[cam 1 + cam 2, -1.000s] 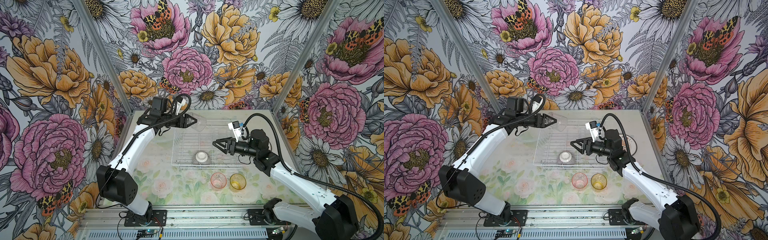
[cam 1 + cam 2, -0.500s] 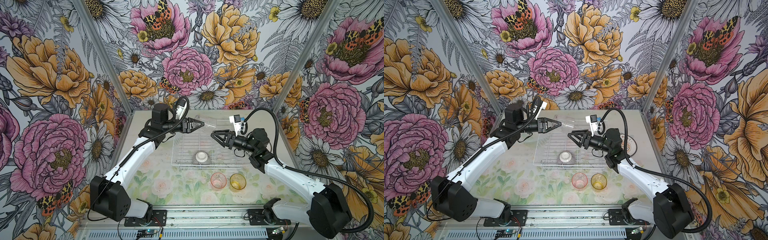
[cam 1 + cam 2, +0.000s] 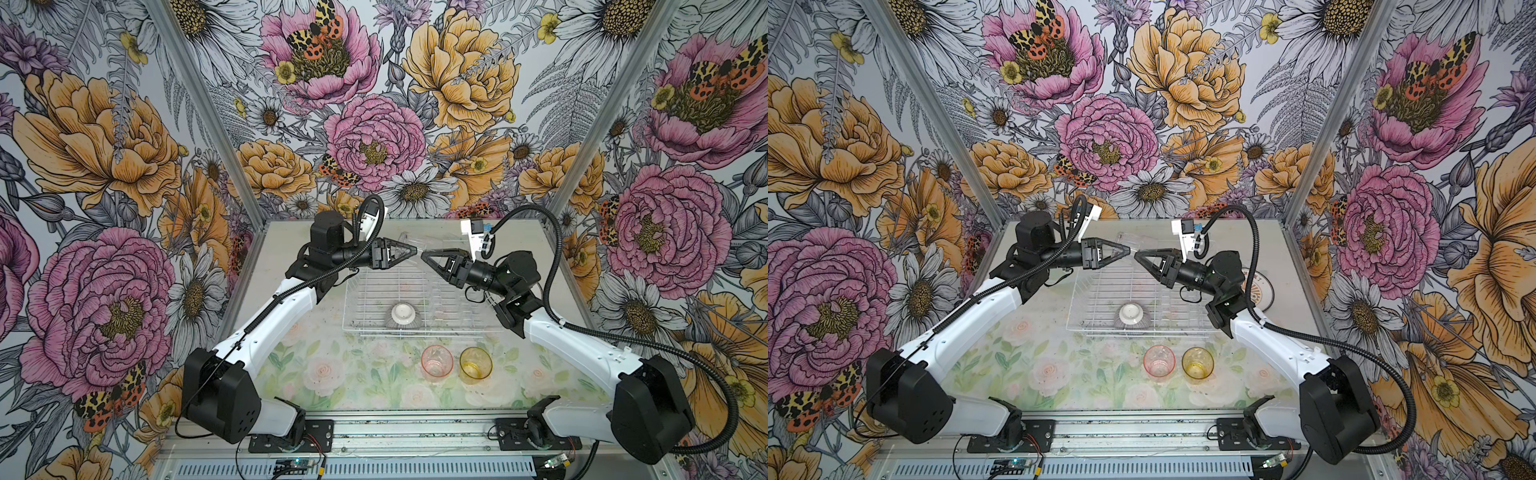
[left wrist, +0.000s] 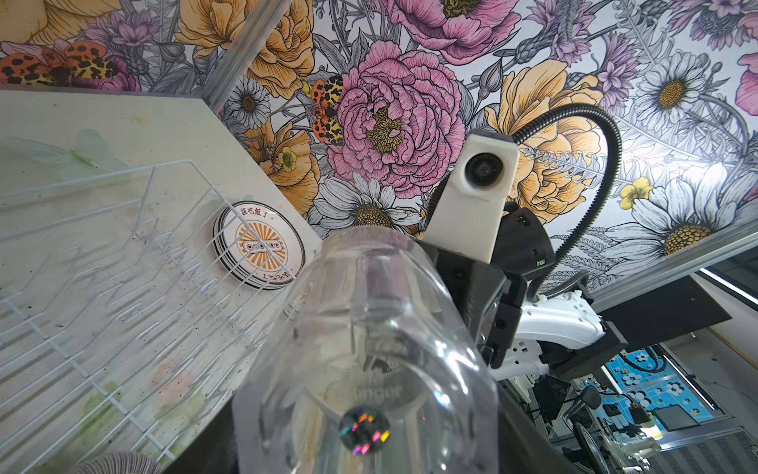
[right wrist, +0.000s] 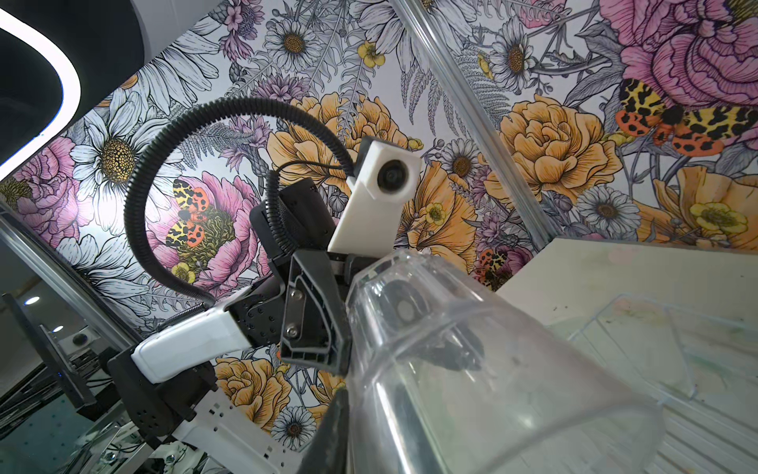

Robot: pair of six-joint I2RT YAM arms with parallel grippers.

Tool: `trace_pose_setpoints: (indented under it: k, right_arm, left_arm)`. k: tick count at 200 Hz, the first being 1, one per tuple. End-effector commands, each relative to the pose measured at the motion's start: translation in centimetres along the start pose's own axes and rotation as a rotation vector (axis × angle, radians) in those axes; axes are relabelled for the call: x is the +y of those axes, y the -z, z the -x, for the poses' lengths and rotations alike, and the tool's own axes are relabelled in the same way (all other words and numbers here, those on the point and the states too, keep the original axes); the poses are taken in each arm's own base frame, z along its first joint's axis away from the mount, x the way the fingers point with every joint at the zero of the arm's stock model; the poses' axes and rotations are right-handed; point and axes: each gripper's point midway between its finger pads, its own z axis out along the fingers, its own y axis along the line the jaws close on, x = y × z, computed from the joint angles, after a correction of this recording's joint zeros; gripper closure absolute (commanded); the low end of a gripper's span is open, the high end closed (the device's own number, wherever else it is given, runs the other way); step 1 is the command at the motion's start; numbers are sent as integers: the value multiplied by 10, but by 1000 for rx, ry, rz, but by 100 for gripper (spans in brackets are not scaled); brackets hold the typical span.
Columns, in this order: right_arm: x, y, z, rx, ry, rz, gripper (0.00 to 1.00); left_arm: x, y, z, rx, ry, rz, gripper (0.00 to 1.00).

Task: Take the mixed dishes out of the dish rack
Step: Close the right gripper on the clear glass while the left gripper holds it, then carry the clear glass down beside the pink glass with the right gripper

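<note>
Both arms are meeting in the air over the 12 o'clock edge of the large rectangular white wire dish rack (image 3: 374, 286), which is sitting at the middle of the pale desk (image 3: 519, 241). The left gripper (image 3: 409, 250) is reaching in from 9 o'clock, and its jaws are standing fairly wide, gripping the body of a clear glass tumbler (image 4: 369, 328) near its base. The tumbler is lying on its side well above the rack, with its base pointing to the left arm and its mouth to the right arm. The right gripper (image 3: 424, 254) is reaching in from 3 o'clock, and its jaws are drawn narrow at the tumbler's rim. In the right wrist view one finger is lying against the outside of the glass wall, so the jaws appear to be pinching that wall. Inside the rack, a small purple-striped bowl (image 3: 402, 316) is sitting upside down by the 6 o'clock edge, showing its white foot. On the desk at 6 o'clock from the rack, a pink glass tumbler (image 3: 437, 360) and an amber glass tumbler (image 3: 476, 362) are standing upright just beside each other, the amber one at 3 o'clock of the pink one. At 3 o'clock from the rack, a stack of round white dark-rimmed plates (image 3: 1258, 289) is lying flat on the desk, partly hidden by the right arm in a top view. The left wrist view is showing an orange sunburst on the top plate.
</note>
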Motion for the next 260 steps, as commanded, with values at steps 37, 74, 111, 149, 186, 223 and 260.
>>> trace_pose_setpoints:
  k: [37,74,111,149,186,223,260]
  right_arm:
    - [25,-1,20,-33,70,34,100]
    - [28,5,22,-7,113,-29,100]
    - [34,17,17,71,178,-148,100]
    - [48,15,-33,333,280,-294,100]
    - [43,21,-112,660,416,-484,100]
    - [43,28,-206,1048,539,-508,100]
    - [38,16,-262,1260,618,-466,100]
  left_arm:
    - [-17,-6,4,-15,-51,-42,46]
    - [-18,10,4,-46,-108,70,12]
    - [-36,43,10,-110,-169,146,1]
    - [-3,100,16,-184,-200,558,1]
    - [40,140,6,-193,-160,831,1]
    - [67,150,-6,-149,-117,915,1]
    - [71,147,-5,-138,-116,912,1]
